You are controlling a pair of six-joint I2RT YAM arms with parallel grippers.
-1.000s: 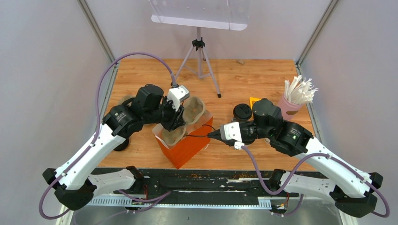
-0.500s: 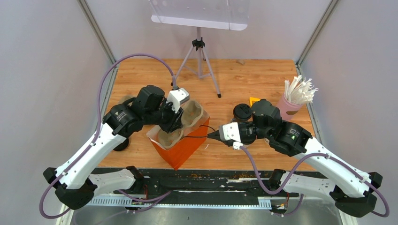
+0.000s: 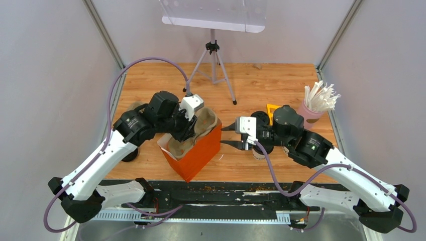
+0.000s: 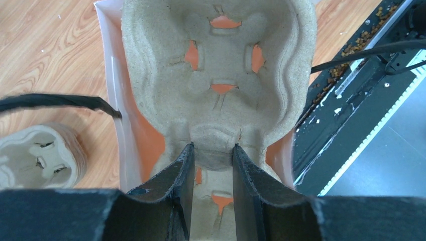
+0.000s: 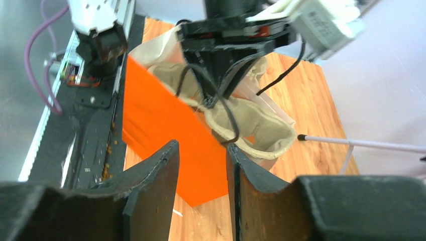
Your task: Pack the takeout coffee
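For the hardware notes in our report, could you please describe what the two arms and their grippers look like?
Both the left arm and right arm have white link shells with black joint housings. A purple cable loops along each. The left gripper and right gripper each carry a white camera block and two flat, black, tapering jaws.

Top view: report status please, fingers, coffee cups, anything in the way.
Left fingers shut on pulp tray, partly inside orange bag. Right fingers open, empty. Coffee cup behind right wrist, unpacked.
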